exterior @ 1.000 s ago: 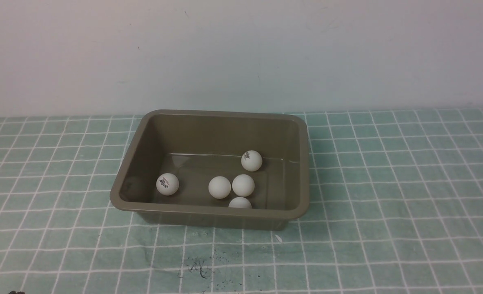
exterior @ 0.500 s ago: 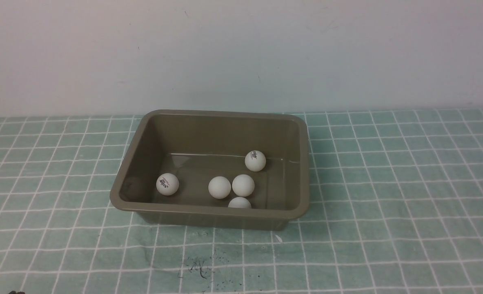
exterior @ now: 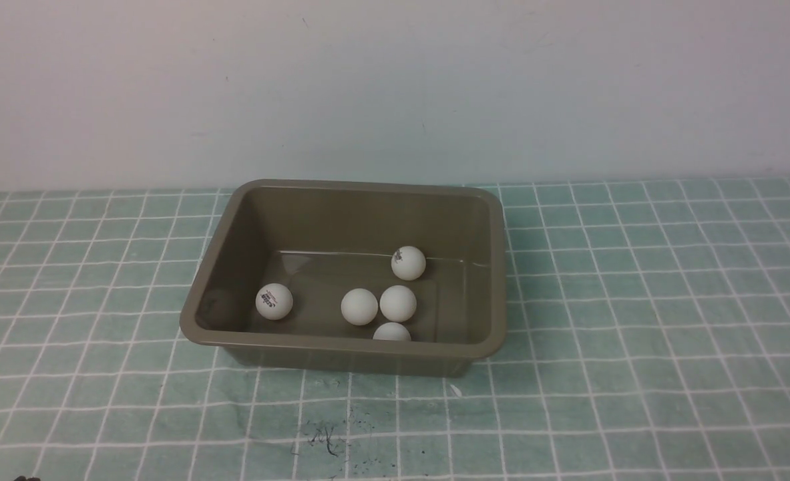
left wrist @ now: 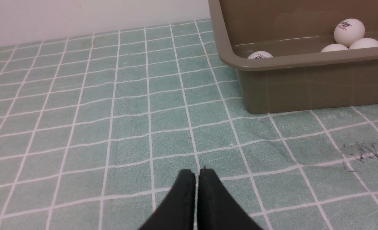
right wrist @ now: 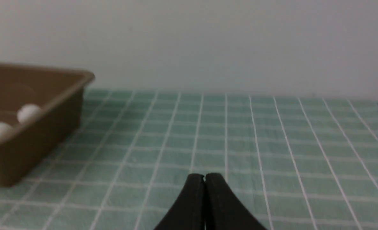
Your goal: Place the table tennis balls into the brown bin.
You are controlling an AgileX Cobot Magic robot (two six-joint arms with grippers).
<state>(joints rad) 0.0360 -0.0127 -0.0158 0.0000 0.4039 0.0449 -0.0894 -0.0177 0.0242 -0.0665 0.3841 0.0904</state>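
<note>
Green checked tablecloth point(exterior: 635, 300) with dark scribble point(exterior: 321, 437), pale wall point(exterior: 395, 87)

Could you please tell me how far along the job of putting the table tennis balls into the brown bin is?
Done: all five table tennis balls lie inside the brown bin; none shows on the cloth. In hand: nothing; the left gripper and right gripper are shut, empty and away from the bin. Left: apparently nothing.

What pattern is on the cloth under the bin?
The tablecloth is light green with a grid of thin white lines; clearest in the front view.
</note>
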